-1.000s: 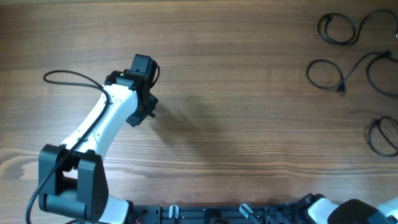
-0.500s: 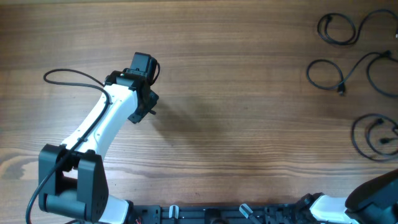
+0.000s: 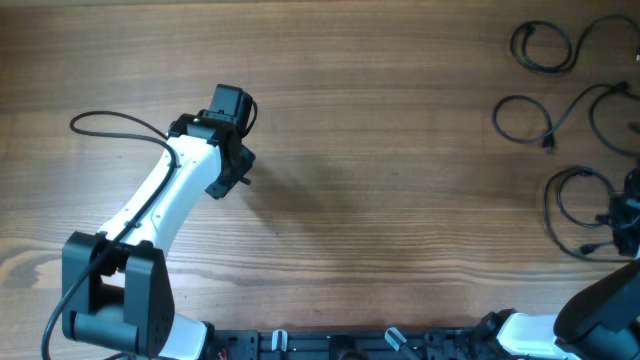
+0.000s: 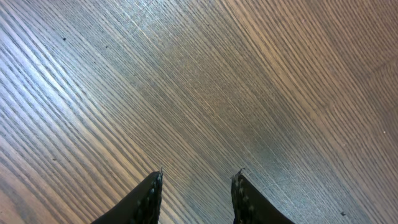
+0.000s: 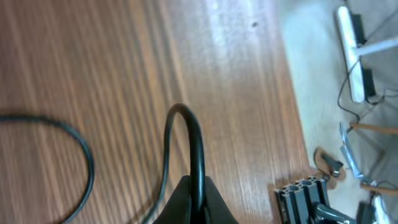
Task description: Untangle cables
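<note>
Table [image 3: 400, 150] mid-brown wood with fine parallel grain stripes and pale glossy sheen patches. Cables [image 5: 199, 155] plain black. Left arm [image 3: 165, 195] has a white shell with black joints and base. Left gripper [image 4: 199, 180] black, ridged texture.

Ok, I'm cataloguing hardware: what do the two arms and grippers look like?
The left arm has a long white link between chunky black joint housings, with a thick black wire looping off it. The left gripper has two dark, pointed fingers with ridged inner faces. The right arm shows black and white shells; the right gripper is dark too.
</note>
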